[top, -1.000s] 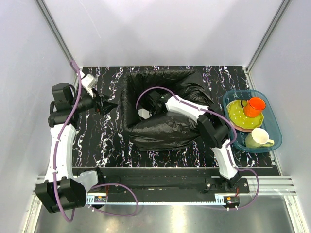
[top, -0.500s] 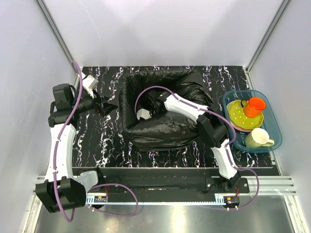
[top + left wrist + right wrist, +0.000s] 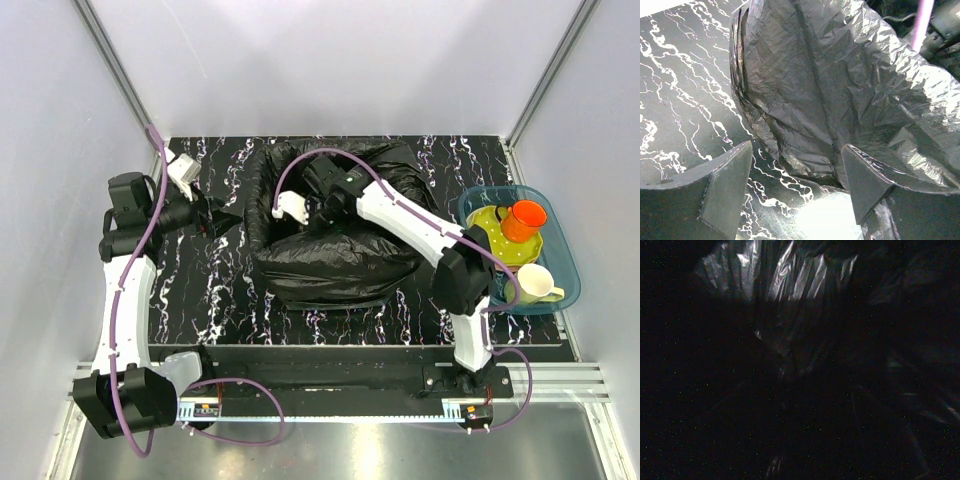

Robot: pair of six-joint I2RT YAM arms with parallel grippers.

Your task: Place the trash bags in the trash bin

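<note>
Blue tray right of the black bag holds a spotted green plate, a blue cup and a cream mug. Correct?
Not quite: the cup standing on the plate is orange, not blue, as the top external view shows. The rest holds: the blue tray sits right of the black bag and also holds the cream mug.

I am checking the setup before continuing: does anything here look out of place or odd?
No. The trash bag lines an open bin on the table, its mouth spread over the rim. The right arm reaches into its folds.
</note>
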